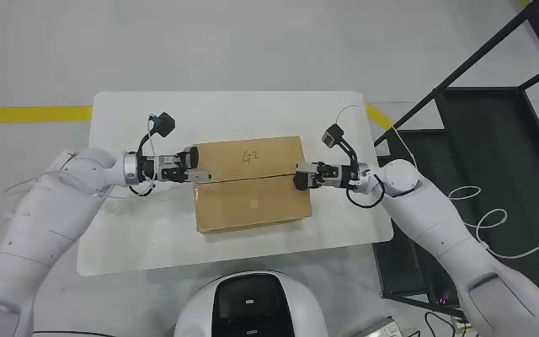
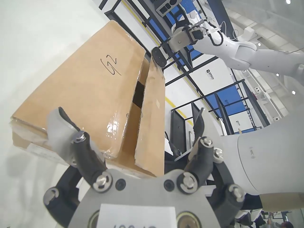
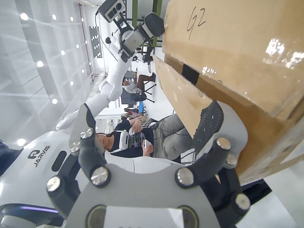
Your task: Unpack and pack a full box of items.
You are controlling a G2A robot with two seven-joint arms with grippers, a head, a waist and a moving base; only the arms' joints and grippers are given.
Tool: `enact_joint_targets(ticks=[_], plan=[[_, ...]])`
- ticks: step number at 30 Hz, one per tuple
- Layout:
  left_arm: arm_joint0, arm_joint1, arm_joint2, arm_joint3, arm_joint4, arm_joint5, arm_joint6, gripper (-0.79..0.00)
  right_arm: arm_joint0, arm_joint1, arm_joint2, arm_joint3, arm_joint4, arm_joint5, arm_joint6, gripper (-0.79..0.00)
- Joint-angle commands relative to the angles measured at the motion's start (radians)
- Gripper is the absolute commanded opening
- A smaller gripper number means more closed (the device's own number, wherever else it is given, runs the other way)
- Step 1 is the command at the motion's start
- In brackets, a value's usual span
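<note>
A brown cardboard box (image 1: 251, 187) marked "G2" sits mid-table, its two top flaps meeting along a seam. The unmarked flap (image 2: 152, 110) is lifted a little, leaving a dark gap. My left gripper (image 1: 199, 168) is at the box's left end by the seam, open (image 2: 129, 117), with the raised flap's end between its fingers. My right gripper (image 1: 300, 178) is at the opposite end of the seam, open (image 3: 147, 115); one pad (image 3: 209, 119) lies against the lifted flap's edge (image 3: 180, 96). The box's contents are hidden.
The white table (image 1: 126, 236) has bare surface all round the box. A black metal rack (image 1: 472, 126) stands just off the table's right edge. A yellow floor line (image 1: 42, 113) runs behind the table.
</note>
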Motion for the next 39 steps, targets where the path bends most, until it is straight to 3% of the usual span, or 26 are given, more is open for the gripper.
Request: enact_joint_targets(ticks=[1, 10, 20, 33, 35, 39], plan=[[-0.004, 0.007, 0.009, -0.002, -0.004, -0.004, 0.004, 0.000, 0.024, -0.008, -0.011, 0.024, -0.029, 0.011, -0.008, 0.000], [-0.003, 0.036, 0.003, -0.003, -0.047, -0.033, 0.033, 0.000, 0.111, -0.053, -0.067, 0.130, -0.060, 0.049, 0.012, 0.000], [0.099, 0.086, -0.136, -0.070, -0.203, -0.046, 0.112, 0.000, 0.132, -0.072, -0.063, 0.162, -0.058, 0.038, 0.057, 0.000], [0.104, 0.088, -0.142, -0.074, -0.206, -0.043, 0.116, 0.000, 0.132, -0.072, -0.063, 0.162, -0.058, 0.038, 0.057, 0.000], [0.098, 0.087, -0.163, -0.066, -0.171, 0.009, 0.194, 0.000, 0.132, -0.072, -0.063, 0.162, -0.058, 0.038, 0.057, 0.000], [0.166, 0.083, -0.191, -0.157, -0.097, 0.073, 0.376, 0.000, 0.132, -0.072, -0.063, 0.162, -0.058, 0.038, 0.057, 0.000]])
